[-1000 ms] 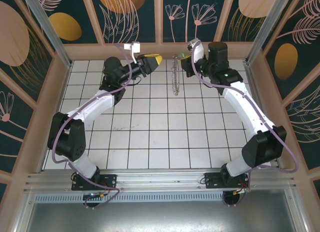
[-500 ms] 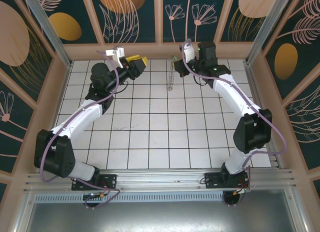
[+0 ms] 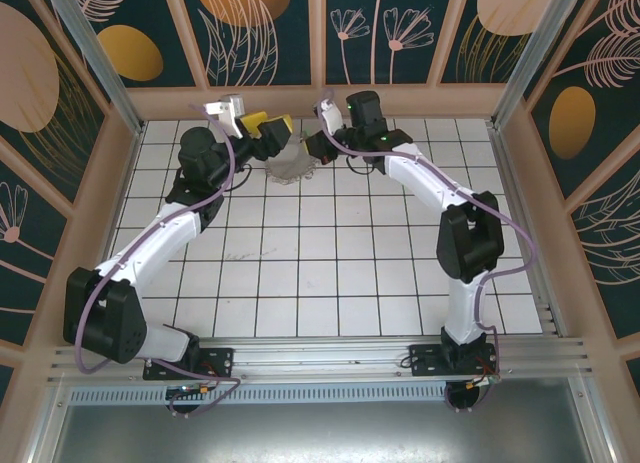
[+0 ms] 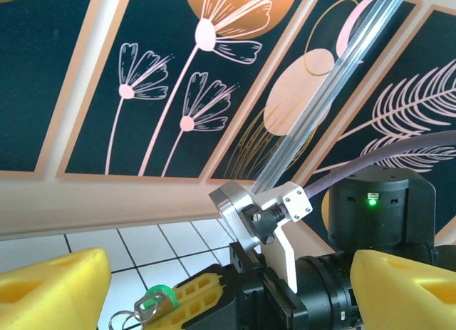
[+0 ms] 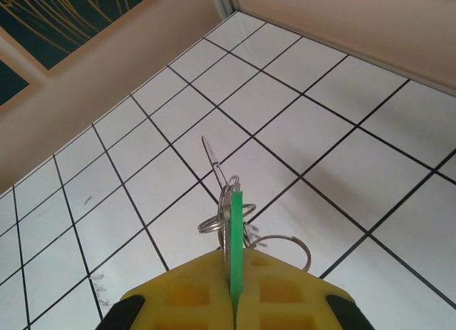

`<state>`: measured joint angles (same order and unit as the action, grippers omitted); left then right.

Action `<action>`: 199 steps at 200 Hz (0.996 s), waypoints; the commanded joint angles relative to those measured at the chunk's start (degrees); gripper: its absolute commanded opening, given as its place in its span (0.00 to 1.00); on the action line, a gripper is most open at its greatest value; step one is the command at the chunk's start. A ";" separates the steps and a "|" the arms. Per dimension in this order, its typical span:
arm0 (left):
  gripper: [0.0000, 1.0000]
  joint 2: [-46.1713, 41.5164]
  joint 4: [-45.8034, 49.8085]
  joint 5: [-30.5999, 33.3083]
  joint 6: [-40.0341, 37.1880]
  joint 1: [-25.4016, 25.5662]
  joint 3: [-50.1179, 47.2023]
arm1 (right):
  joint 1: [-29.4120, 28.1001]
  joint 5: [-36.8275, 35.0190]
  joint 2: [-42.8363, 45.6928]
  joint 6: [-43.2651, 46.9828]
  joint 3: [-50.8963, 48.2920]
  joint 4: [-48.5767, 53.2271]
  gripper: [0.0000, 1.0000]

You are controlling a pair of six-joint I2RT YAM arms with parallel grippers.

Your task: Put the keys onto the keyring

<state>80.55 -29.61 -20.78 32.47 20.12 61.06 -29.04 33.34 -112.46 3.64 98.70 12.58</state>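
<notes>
Green-headed key point(image 5: 236, 230) clamped edge-on between the yellow fingers point(image 5: 157, 305) of the right hand point(image 5: 234, 273), shut tight on it. Just past those tips, small silvery rings point(image 5: 222, 217) hanging by the key over the white-tiled desk point(image 5: 342, 130); cannot tell whether touching the tiles. From above, keyring point(image 3: 290, 165) smeared to a grey blur right at the right hand's tips, at the far side of the desk, close to the back wall point(image 3: 320, 98); shape unreadable. Left hand point(image 3: 268, 125) just beside that blur, spread wide, gripping nothing. In the left wrist view, its two yellow pads point(image 4: 53, 287) far apart at either lower corner, right hand and green key head low between them, clear of both.
</notes>
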 commanded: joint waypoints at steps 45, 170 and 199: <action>0.87 -2.99 -0.06 1.70 -0.67 -0.43 -1.55 | -1.02 2.99 -2.31 -1.07 -1.03 -6.24 0.00; 0.89 -4.36 -5.16 -0.04 3.56 -0.43 -5.01 | -1.72 1.66 8.25 -2.58 -29.06 -11.55 0.00; 0.89 -4.10 -6.16 -0.48 4.53 -0.43 -6.30 | -1.81 1.05 8.73 -2.35 -31.74 -10.10 0.00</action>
<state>77.49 -31.64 -20.47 35.35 20.12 56.42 -30.50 34.54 -106.52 1.34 68.55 4.49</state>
